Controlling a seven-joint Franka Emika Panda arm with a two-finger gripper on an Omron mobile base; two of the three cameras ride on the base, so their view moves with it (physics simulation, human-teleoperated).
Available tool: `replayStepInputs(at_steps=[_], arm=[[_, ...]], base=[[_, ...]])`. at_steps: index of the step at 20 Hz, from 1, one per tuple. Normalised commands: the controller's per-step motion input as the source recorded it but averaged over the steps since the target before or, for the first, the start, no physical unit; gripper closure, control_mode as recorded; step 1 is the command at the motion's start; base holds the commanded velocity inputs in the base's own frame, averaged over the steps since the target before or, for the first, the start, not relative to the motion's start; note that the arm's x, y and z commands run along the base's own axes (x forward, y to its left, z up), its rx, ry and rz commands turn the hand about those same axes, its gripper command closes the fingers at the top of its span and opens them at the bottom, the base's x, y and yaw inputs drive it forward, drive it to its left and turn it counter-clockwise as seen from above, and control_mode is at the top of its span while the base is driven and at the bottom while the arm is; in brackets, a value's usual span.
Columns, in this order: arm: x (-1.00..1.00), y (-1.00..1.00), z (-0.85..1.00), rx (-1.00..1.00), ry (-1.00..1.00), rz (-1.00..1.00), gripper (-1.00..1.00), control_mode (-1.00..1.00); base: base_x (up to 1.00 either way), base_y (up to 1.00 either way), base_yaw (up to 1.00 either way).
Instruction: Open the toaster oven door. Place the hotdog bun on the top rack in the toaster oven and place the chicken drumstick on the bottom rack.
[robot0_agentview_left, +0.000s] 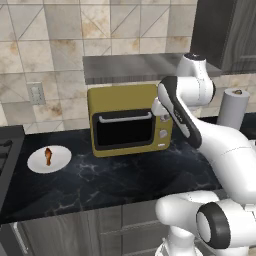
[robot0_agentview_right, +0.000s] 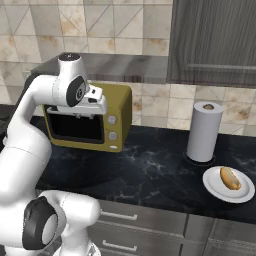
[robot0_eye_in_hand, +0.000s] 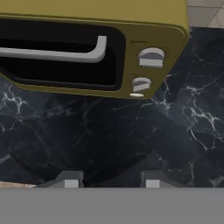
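Oven: the mustard-yellow boxy toaster oven (robot0_agentview_left: 129, 120) sits on the black marbled countertop (robot0_agentview_left: 115, 180), back against the tan tiled wall (robot0_agentview_left: 45, 45). Two round knobs are stacked on the right of its front.

Door: the black-framed dark glass door (robot0_agentview_left: 123, 129) is shut, flush with the front, with the pale silver bar handle (robot0_agentview_left: 125, 117) running along its top edge. In the hand view the handle's right end curves back into the frame.

Gripper: the two-finger gripper (robot0_eye_in_hand: 108, 179) hangs over bare countertop in front of the oven, just off its right front corner. The two dark finger tips (robot0_eye_in_hand: 70, 179) stand apart with nothing between them, touching nothing. From the left base view the hand is hidden behind the arm's forearm, so can't tell more from there.

Drumstick: the small orange-brown chicken drumstick (robot0_agentview_left: 48, 156) lies on a white round plate (robot0_agentview_left: 37, 162) on the counter left of the oven, well apart from it.

Bun: the tan-orange oblong hotdog bun (robot0_agentview_right: 229, 178) lies on another white round plate (robot0_agentview_right: 220, 190) way over on the right of the counter, near the front edge.

Paper towels: a white upright roll (robot0_agentview_right: 204, 132) stands between the oven and the bun's plate, just behind the plate.

Above: a grey shelf (robot0_agentview_left: 135, 67) runs along the wall over the oven, with a dark grey cabinet (robot0_agentview_right: 215, 42) to the right.
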Motion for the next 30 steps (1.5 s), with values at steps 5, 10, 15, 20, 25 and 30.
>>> replayStepInputs(at_steps=[5,10,15,20,25,30], arm=[[-0.14,0.00,-0.04,0.00,0.00,0.00,-1.00,-1.00],[-0.30,0.18,-0.12,-0.07,-0.05,0.11,-1.00,-1.00],[-0.25,0.45,-0.07,-0.27,-0.23,0.15,-1.00,-1.00],[-0.22,0.54,-0.11,-0.42,-0.30,0.16,-1.00,-1.00],[0.00,0.50,-0.17,-0.38,-0.14,0.17,-1.00,-1.00],[0.23,0.30,-0.12,-0.27,-0.01,0.21,-1.00,-1.00]], base=[[0.00,0.00,0.00],[0.00,0.00,0.00],[0.00,0.00,0.00],[0.00,0.00,0.00],[0.00,0.00,0.00],[0.00,0.00,0.00]])
